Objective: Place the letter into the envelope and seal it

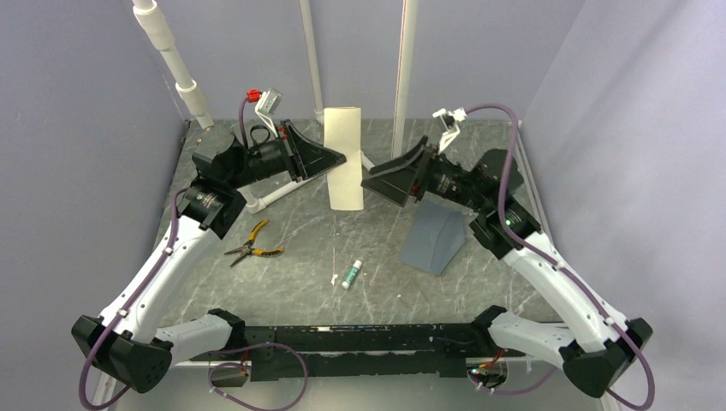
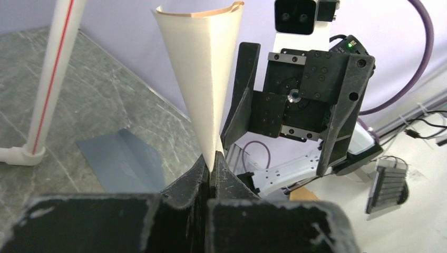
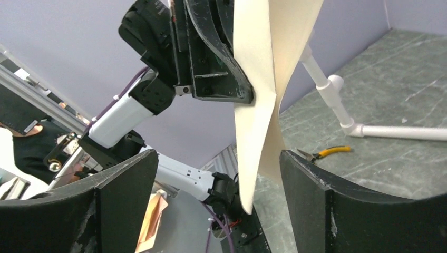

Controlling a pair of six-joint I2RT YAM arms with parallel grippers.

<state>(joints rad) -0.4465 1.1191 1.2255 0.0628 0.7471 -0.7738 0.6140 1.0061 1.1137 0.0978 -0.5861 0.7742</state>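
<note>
Left pincer [image 2: 212, 163]: black, two-fingered, pressed together on one edge of the letter [image 2: 203, 68], a cream rectangular paper sheet.
Letter position: held up off the surface, roughly upright, at the back of the workspace between the two arms. It curls into a narrow trough, tight at the pinch and flaring wider away from it.
Letter from the right wrist: the sheet hangs in the gap between the fingers of the right pincer [image 3: 217, 158]; whether it touches either finger cannot be told.
Right pincer state: black, two-fingered, spread wide, facing the left pincer with the sheet between them.
Envelope [image 1: 437, 235]: slate blue-grey rectangular paper envelope on the dark grey marbled surface [image 1: 291, 291], right of centre, just beneath the right arm's wrist. One part lifts from the surface like a tent.
Pliers [image 1: 254, 242]: metal pliers with orange-and-yellow handles, lying on the surface left of centre, near the left arm and well apart from the envelope.
Tube [image 1: 352, 274]: small white tube with a green band, lying near the middle front, between pliers and envelope.
Pipe [image 1: 175, 64]: white plastic pipe slanting up at the back left corner; another white run with an elbow lies on the surface behind the left arm.
</note>
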